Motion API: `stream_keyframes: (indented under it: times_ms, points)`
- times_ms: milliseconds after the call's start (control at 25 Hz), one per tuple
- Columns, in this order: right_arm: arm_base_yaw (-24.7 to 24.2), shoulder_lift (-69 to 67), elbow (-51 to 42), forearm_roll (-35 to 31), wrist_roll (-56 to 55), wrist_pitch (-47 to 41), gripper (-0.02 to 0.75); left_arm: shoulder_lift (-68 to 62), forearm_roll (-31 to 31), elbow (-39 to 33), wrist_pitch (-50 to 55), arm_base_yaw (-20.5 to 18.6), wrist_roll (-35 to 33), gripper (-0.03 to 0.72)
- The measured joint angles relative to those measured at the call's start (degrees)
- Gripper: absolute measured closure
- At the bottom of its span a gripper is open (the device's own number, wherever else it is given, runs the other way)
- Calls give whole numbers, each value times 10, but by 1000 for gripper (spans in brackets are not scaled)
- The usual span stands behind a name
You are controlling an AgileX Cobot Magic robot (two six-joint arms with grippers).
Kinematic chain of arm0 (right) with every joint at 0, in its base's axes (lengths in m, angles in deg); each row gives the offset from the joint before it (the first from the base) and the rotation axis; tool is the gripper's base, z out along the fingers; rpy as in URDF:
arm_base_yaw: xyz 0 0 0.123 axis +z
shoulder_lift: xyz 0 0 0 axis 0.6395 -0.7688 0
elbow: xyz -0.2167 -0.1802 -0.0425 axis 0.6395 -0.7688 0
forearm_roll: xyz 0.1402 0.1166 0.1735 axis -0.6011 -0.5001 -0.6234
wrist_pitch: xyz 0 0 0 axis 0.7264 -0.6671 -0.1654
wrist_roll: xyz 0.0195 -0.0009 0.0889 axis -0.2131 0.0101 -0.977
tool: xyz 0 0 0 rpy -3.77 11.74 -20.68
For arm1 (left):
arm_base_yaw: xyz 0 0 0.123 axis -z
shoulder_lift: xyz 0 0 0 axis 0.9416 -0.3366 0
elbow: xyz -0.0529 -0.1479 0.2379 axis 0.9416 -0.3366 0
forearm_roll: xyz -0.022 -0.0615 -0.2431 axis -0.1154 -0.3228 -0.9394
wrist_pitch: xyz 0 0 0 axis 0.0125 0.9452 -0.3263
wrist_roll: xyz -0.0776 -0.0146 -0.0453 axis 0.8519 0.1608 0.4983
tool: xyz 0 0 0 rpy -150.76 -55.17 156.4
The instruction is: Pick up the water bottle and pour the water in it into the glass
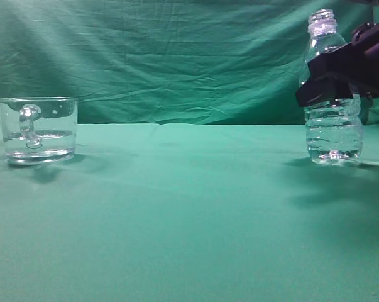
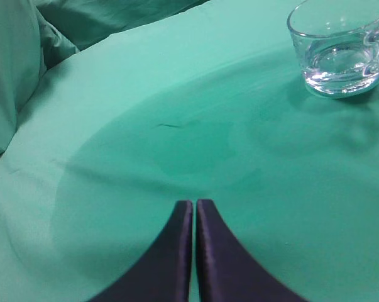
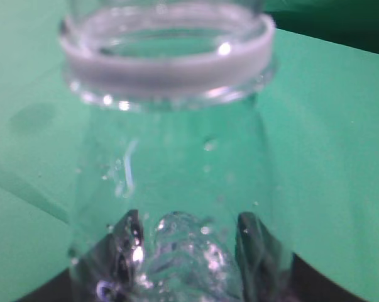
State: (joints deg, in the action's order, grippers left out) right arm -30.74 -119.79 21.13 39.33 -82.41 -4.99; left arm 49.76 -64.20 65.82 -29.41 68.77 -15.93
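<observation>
Two end effectors: right (image 1: 330, 88) clamped around water bottle (image 1: 332, 129), partly cropped; left (image 2: 194, 217) fingers together, empty.

Your exterior view looks level along the table (image 1: 189, 239); left wrist shares its glass (image 1: 38, 130), right wrist crowds the bottle (image 3: 170, 157).

Open cloth between mug and bottle

The glass (image 1: 37, 130) stands far left, the water bottle (image 1: 332, 119) far right; green tablecloth (image 1: 189, 207) lies bare across centre and foreground.
</observation>
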Motion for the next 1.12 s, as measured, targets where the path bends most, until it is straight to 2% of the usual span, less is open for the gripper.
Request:
stream_keyframes:
  times_ms: [320,680,1120]
  points:
    - [0,-9,0,-5,-3,32,426,0,0,0,0,0,0,688]
    - [0,-43,0,48,-30,115,426,0,0,0,0,0,0,688]
    - [17,-58,0,66,-23,142,426,0,0,0,0,0,0,688]
